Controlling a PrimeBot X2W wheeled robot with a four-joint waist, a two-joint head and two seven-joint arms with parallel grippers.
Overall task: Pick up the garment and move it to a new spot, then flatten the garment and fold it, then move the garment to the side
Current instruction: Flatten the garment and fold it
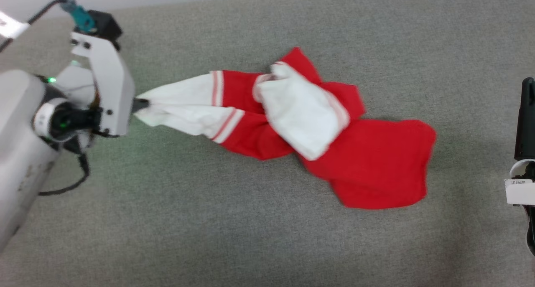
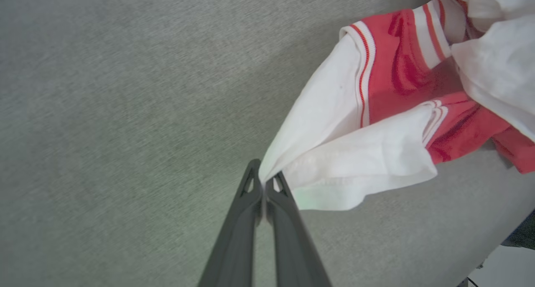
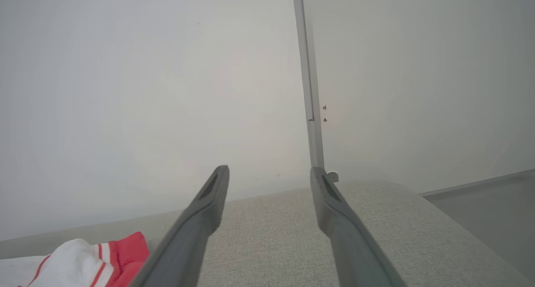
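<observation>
At left, left gripper (image 2: 263, 183) fingers pinch the garment (image 1: 376, 166) by a sleeve hem that may slip on lifting; right gripper (image 3: 269, 170) fingers spread

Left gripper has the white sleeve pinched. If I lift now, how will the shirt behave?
Probably floppy: the garment lies crumpled in soft folds, so it should drape and trail. Only the white sleeve tip sits in the shut left gripper, so it may slip.

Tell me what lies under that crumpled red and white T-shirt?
Grey woven fabric surface shows around the red soft-fabric T-shirt with white sleeves; the patch directly beneath is covered and cannot be seen.
</observation>
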